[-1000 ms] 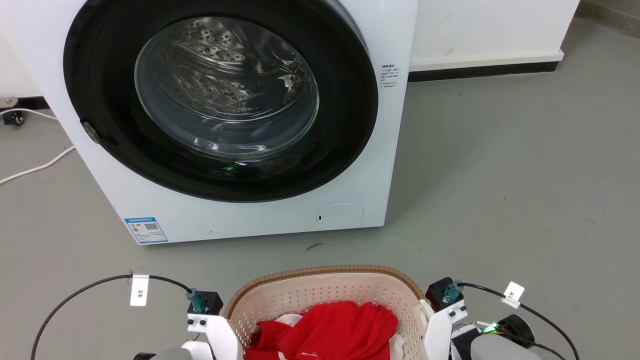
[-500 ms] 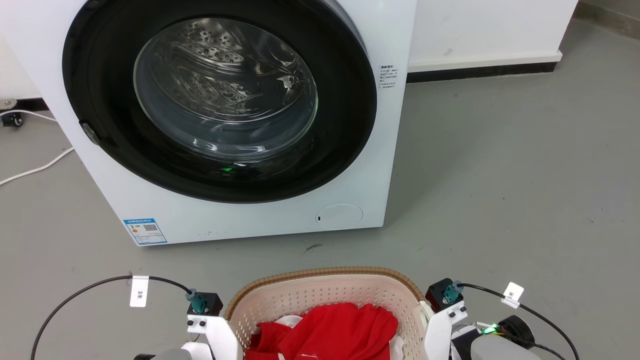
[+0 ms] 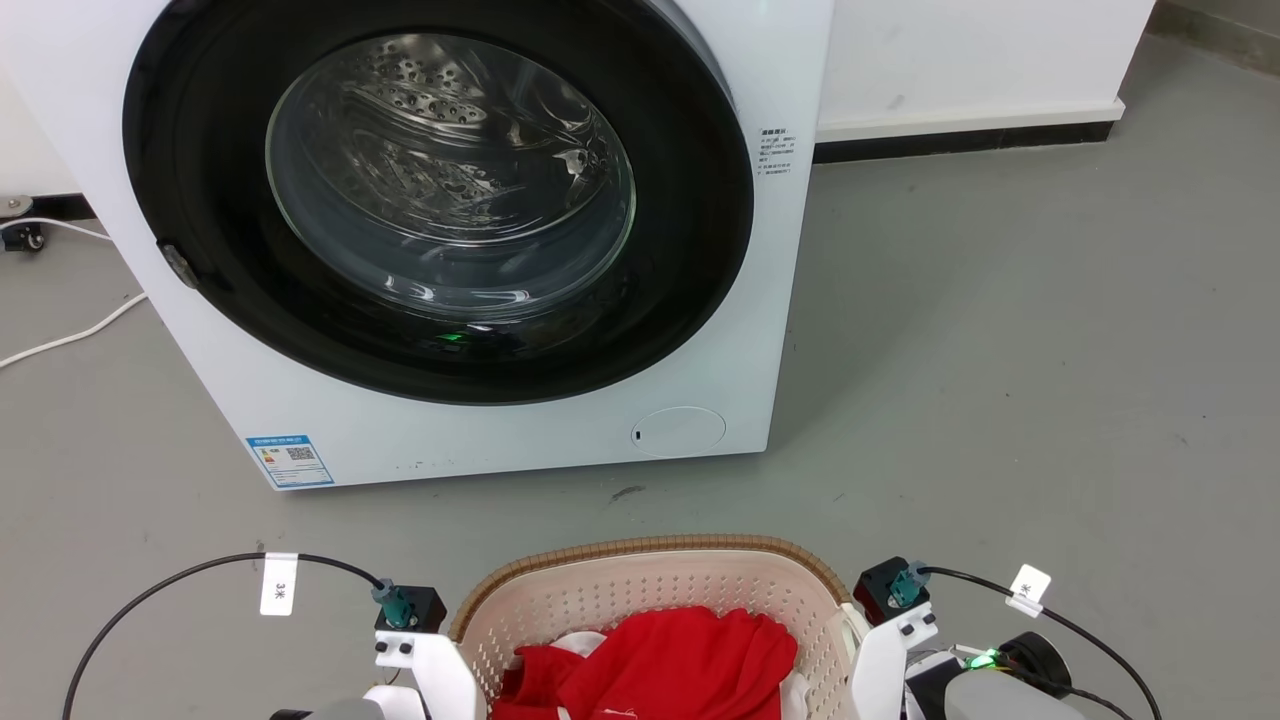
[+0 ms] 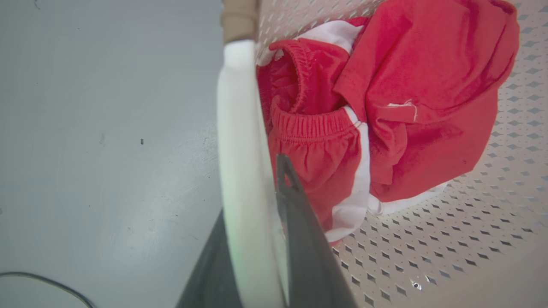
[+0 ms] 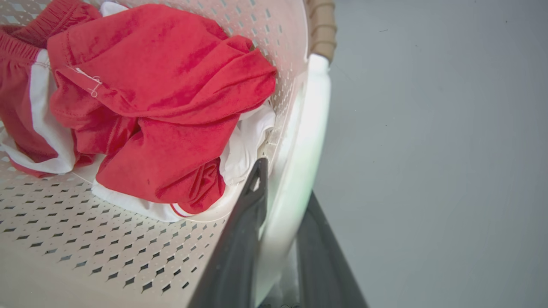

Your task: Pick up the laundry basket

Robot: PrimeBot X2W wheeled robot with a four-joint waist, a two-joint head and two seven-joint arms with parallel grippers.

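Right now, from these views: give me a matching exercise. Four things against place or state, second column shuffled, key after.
Column one
1. left gripper
2. red clothes
3. washing machine
4. white cable

Column two
A. trails in from the left edge of the head view
B. lying inside the laundry basket
C. shut on the basket's white side handle
D. stands beyond the basket, round door facing the camera

Pairs: 1-C, 2-B, 3-D, 4-A
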